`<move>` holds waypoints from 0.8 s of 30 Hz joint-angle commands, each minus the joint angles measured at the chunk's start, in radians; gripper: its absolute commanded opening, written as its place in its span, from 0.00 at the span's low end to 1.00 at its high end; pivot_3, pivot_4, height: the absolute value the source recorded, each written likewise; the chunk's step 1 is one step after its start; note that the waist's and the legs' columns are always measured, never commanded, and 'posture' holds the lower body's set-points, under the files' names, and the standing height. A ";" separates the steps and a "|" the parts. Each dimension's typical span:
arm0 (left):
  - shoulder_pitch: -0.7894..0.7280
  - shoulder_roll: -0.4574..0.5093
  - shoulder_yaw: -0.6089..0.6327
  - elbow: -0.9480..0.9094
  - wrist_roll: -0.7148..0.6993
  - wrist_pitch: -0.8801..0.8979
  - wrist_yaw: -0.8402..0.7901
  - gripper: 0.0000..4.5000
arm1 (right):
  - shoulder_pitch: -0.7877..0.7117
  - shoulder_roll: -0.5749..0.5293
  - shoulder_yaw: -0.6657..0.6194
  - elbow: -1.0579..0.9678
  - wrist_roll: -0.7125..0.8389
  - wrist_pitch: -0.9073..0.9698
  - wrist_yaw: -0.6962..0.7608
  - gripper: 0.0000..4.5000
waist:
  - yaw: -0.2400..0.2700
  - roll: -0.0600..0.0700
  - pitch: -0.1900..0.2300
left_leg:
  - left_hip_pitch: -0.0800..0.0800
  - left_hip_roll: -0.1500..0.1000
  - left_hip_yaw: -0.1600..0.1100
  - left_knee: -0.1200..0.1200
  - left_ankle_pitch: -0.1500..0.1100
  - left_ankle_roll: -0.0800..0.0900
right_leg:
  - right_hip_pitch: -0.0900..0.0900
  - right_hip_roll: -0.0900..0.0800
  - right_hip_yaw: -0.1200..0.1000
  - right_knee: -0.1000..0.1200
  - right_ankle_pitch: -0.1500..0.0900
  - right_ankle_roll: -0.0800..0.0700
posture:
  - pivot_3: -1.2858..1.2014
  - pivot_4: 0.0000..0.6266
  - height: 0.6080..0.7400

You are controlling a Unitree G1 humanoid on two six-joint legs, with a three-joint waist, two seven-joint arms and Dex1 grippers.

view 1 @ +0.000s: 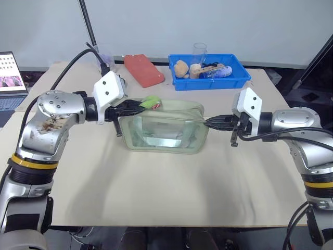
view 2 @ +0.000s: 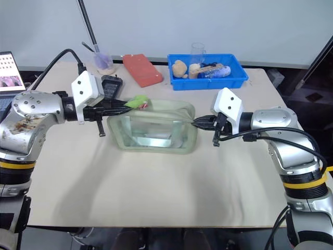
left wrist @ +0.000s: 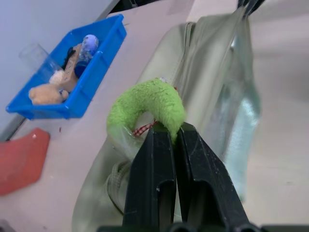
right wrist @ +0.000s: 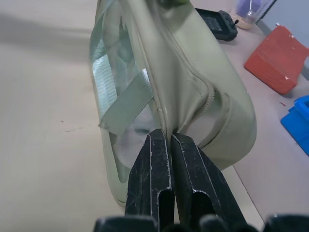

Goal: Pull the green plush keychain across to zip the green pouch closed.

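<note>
My left end effector [left wrist: 166,133] pinches green plush keychain [left wrist: 145,104] at green pouch [view 1: 164,127] left edge; right end effector [right wrist: 166,137] clamps its right edge. Bare worktop [view 1: 171,187] lower frame.

Our two arms: silver metal, white wrist housings.
We note black cables, yellow-black bands, black two-fingered left gripper [view 1: 136,105] and right gripper [view 1: 210,123].

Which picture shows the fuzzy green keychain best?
The left wrist view: the green plush keychain looms large there, pinched by the left gripper. Both eye views show it small atop the green pouch.
</note>
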 commanded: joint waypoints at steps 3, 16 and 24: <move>-0.022 0.020 0.027 0.024 0.011 -0.043 -0.059 0.55 | 0.009 -0.009 -0.038 -0.044 0.010 0.005 -0.017 0.00 | 0.000 0.000 0.000 | 0.000 0.000 0.000 0.000 0.000 0.000 | 0.000 0.000 0.000 0.000 0.002 0.005 | 0.52 0.24 1.00; 0.098 0.092 0.160 0.017 -0.019 0.048 -0.031 0.99 | 0.010 -0.012 -0.035 -0.037 0.011 0.004 -0.018 0.00 | -0.001 0.000 0.000 | 0.000 0.000 0.000 0.000 0.000 0.000 | 0.000 0.000 0.000 0.000 0.002 0.004 | 0.52 0.24 1.00; 0.184 0.068 0.146 0.019 0.002 0.016 -0.021 0.72 | -0.011 -0.014 -0.028 -0.021 0.008 0.002 -0.004 0.00 | 0.001 0.000 0.000 | 0.000 0.000 0.000 0.000 0.000 0.000 | 0.000 -0.001 0.000 0.000 0.000 0.000 | 0.52 0.24 1.00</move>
